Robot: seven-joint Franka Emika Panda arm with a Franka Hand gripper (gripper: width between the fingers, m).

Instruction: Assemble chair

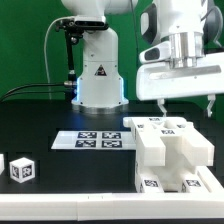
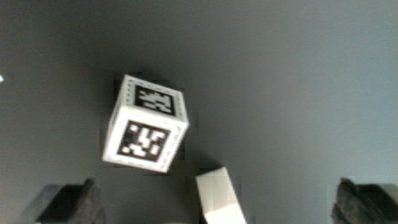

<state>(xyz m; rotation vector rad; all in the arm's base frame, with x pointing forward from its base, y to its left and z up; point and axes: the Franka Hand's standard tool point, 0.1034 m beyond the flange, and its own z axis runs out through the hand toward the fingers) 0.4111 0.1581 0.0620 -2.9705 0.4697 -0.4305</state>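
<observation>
The chair [image 1: 170, 152] is a stepped white block of joined parts with small tags, standing at the exterior view's right front. My gripper [image 1: 185, 107] hangs open behind it, touching nothing. A loose white cube [image 1: 22, 168] with a tag lies at the exterior view's left front. The wrist view shows a white tagged block [image 2: 151, 124] on the dark table and a narrow white bar [image 2: 217, 196] beside it. My gripper [image 2: 215, 206] shows two dark fingertips [image 2: 61, 206] spread wide apart, with only the bar's end in line between them and no contact.
The marker board [image 1: 98, 138] lies flat on the black table behind the chair. The white robot base [image 1: 98, 75] stands at the back, with a cable trailing off to the exterior view's left. Another white piece [image 1: 2, 165] peeks in at the left edge.
</observation>
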